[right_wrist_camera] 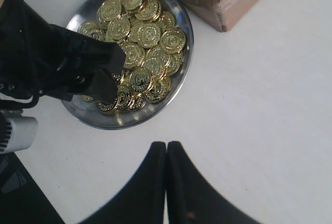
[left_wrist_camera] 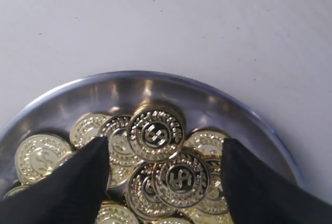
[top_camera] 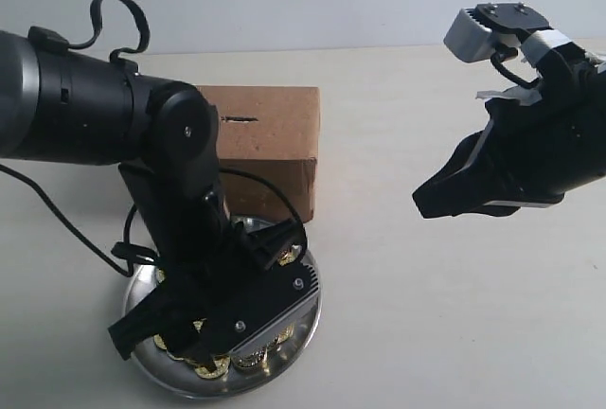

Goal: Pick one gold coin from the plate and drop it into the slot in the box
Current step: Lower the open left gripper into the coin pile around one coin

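The silver plate (top_camera: pixel 310 317) lies at the front left, holding several gold coins (right_wrist_camera: pixel 148 35). My left gripper (top_camera: pixel 166 341) hangs low over them and is open. In the left wrist view its black fingers (left_wrist_camera: pixel 72 182) stand on either side of two stacked coins (left_wrist_camera: pixel 180 177) with nothing held. The brown box (top_camera: pixel 275 134) stands just behind the plate, with its dark slot (top_camera: pixel 240 119) on top. My right gripper (top_camera: pixel 423 203) hovers to the right, away from plate and box. It is shut and empty, its tips (right_wrist_camera: pixel 166 145) pressed together.
The left arm's black body and cables (top_camera: pixel 95 106) hide the plate's left side and part of the box. In the right wrist view the left gripper (right_wrist_camera: pixel 106 79) covers part of the coin pile. A pale tabletop (top_camera: pixel 398 333) stretches between plate and right arm.
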